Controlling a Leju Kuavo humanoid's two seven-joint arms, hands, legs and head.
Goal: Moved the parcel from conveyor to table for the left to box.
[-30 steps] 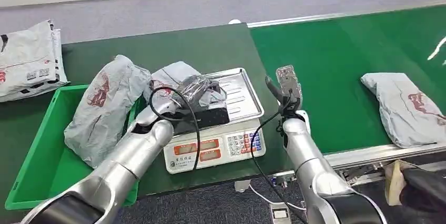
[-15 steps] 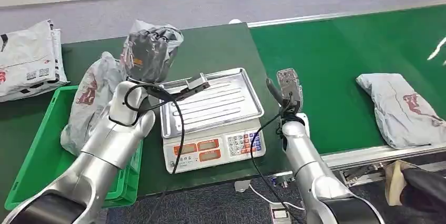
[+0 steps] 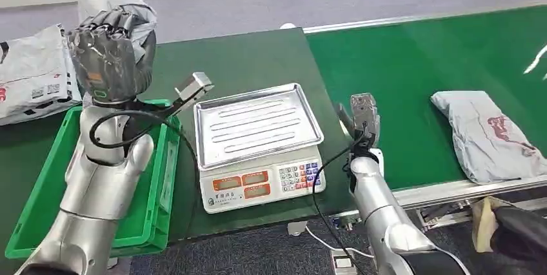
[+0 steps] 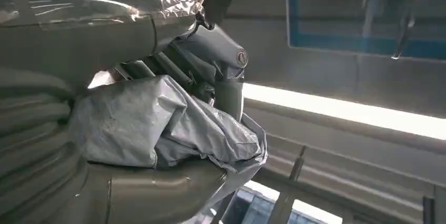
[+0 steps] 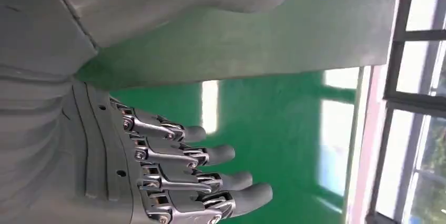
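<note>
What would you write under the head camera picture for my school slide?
Left hand lifts a grey parcel above the green box, beside the scale.

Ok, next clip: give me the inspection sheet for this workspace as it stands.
Surface: dark green table, with a green conveyor belt beside it.
Job's things: grey parcel held up above the green bin; a second grey parcel lies on the belt.
Clutter: weighing scale with a bare steel tray; grey mailers at the table's far left.
Robot hands: left robot hand grips the parcel; right robot hand holds nothing, fingers apart, near the belt's edge.
Cables: black cables along both forearms.
Surroundings: grey floor, window frames beyond.
</note>
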